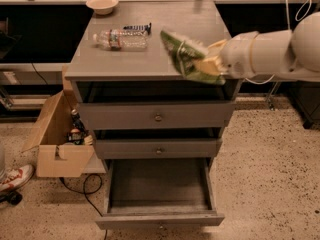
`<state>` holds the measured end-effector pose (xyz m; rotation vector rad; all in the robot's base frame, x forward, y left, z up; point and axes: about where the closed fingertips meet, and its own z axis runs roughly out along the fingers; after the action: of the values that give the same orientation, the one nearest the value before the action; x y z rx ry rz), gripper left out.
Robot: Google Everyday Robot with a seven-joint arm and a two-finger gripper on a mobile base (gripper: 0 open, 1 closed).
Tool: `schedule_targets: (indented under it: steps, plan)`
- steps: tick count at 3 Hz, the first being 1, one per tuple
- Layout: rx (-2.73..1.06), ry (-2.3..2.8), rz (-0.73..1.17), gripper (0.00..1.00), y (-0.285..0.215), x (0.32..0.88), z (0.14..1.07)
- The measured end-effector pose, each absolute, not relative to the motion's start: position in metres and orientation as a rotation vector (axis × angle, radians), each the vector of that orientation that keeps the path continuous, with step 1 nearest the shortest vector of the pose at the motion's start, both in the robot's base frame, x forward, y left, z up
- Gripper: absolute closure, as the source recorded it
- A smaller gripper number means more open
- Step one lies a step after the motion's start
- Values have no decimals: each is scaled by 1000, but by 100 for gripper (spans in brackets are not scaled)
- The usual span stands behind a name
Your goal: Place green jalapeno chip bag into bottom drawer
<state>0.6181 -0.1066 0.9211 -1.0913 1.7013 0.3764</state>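
Note:
The green jalapeno chip bag [187,58] is bright green with pale patches. My gripper [210,63] is shut on it and holds it in the air above the front right edge of the cabinet top [130,59]. My white arm comes in from the right. The bottom drawer [159,189] is pulled open below and looks empty inside. Its front panel is at the lower edge of the view. The bag is well above the drawer and a little right of its middle.
A clear water bottle [121,39] and a dark bar [137,28] lie on the cabinet top, with a pale bowl [102,4] at the back left. The two upper drawers [157,116] are partly open. An open cardboard box [60,139] stands on the floor to the left, and a cable [82,186] lies by it.

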Motion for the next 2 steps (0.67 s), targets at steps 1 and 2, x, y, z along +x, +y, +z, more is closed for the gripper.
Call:
schedule_targets:
  steps: [1,2]
  plan:
    - [-1231,1736,493,100,-68,571,865]
    - [-1311,1793,549,100,-47,539,802]
